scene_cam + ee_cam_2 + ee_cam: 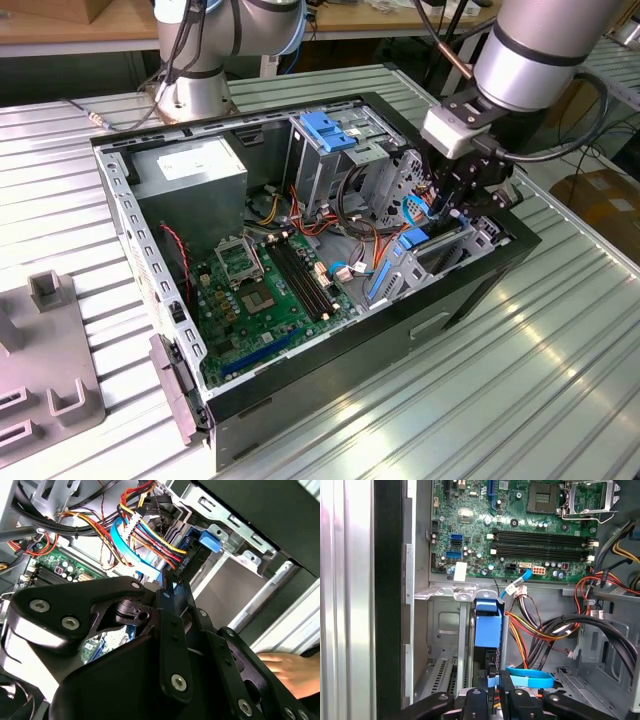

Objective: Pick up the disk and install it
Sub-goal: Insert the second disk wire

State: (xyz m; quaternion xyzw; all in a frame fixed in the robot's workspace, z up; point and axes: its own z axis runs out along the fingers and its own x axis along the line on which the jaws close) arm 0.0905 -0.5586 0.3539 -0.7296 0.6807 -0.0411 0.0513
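An open computer case (330,330) lies on a ribbed metal table (540,380), its green motherboard (265,300) exposed. The gripper (450,200) reaches down inside, beside the blue-railed disk (410,255) standing on edge in the bay.

Robotics laboratory: an opened computer case (330,270) rests on a ribbed metal surface (520,380), with a second robot base (195,85) and wooden workbenches (60,25) behind.
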